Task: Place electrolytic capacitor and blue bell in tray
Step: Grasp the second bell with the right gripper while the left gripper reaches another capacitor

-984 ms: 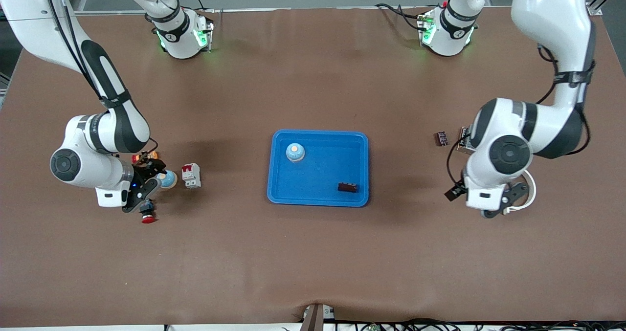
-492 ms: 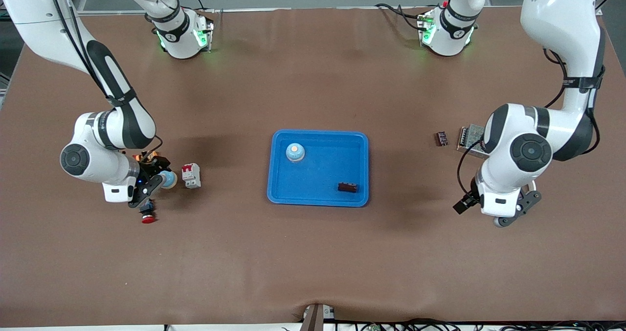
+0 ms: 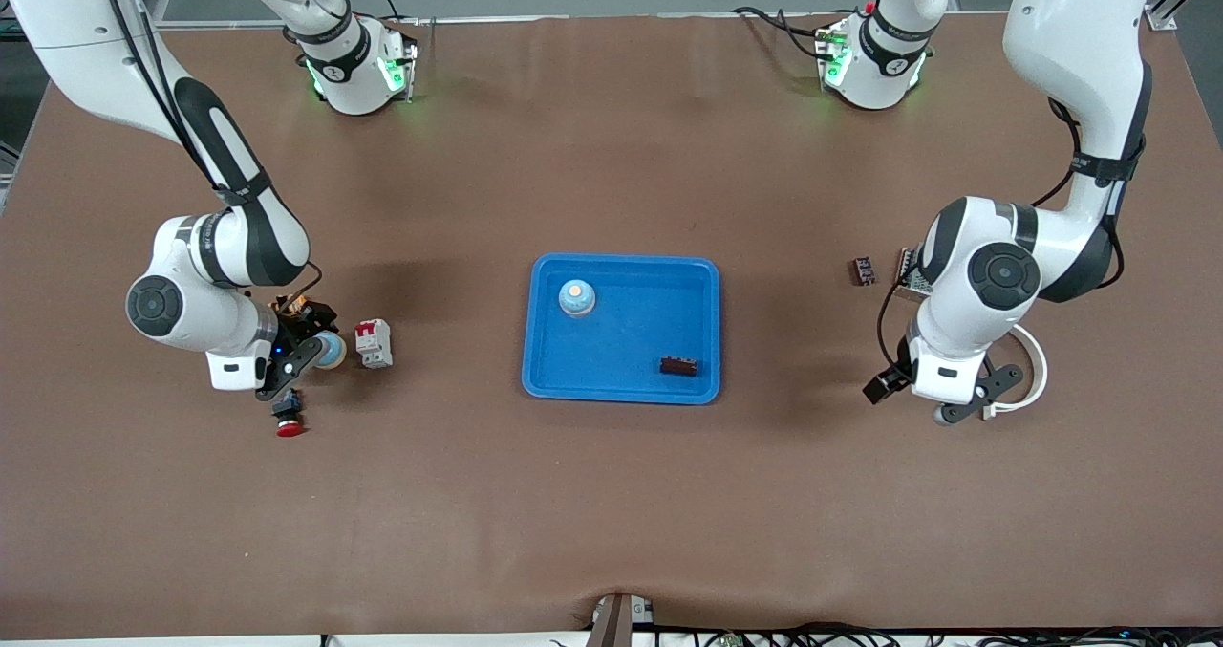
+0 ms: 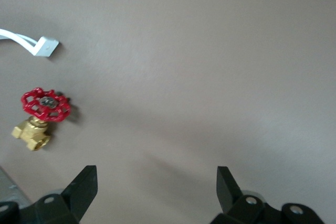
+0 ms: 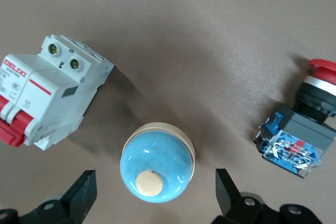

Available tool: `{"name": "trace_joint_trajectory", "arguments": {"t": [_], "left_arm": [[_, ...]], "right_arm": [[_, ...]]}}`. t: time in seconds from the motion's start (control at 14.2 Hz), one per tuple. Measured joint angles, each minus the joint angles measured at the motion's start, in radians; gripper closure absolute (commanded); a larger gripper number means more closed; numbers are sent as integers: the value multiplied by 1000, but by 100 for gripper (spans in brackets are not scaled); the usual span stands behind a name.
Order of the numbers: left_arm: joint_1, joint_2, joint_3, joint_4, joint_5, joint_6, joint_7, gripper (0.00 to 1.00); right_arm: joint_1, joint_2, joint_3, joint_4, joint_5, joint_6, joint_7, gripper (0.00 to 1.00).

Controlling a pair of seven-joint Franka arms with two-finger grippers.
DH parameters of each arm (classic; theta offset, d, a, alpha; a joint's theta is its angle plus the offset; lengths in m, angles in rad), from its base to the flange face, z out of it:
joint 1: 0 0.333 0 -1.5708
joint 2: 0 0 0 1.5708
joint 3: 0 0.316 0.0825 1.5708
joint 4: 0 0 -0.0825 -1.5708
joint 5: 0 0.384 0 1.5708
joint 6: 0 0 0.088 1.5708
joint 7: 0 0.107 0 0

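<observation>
Toward the right arm's end of the brown bench [image 3: 611,494], the right pincer [image 3: 306,346] hangs with fingers spread wide over a light-blue domed bell with a cream button [image 5: 156,169], holding nothing. Beside that bell stand a white-and-red circuit breaker [image 5: 44,98] and a red-capped push-button switch [image 5: 302,129]. At the left arm's end the left pincer [image 4: 155,192] gapes empty above bare bench near a red-handled brass valve [image 4: 41,116]. Mid-bench, the shallow bright-blue rectangular plastic tray [image 3: 621,384] holds a second blue bell [image 3: 577,296], upright, and a dark brown block-shaped component [image 3: 678,367], its long axis running arm to arm.

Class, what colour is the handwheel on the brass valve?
Red; the handwheel shows best in the left wrist view.
</observation>
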Motion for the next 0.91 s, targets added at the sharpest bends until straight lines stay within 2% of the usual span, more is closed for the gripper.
{"name": "trace_joint_trajectory", "arguments": {"t": [0.21, 0.42, 0.7, 0.91], "left_arm": [[20, -36, 0, -74, 0, 0, 119, 0], [20, -49, -2, -107, 0, 1, 185, 0], [15, -53, -7, -107, -1, 11, 179, 0], [-7, -53, -21, -81, -1, 17, 100, 0]], "right_arm": [[0, 0, 0, -10, 0, 14, 0, 0], [0, 0, 0, -16, 0, 42, 0, 0], [0, 0, 0, -28, 0, 60, 0, 0], [0, 3, 0, -35, 0, 72, -1, 0]]}}
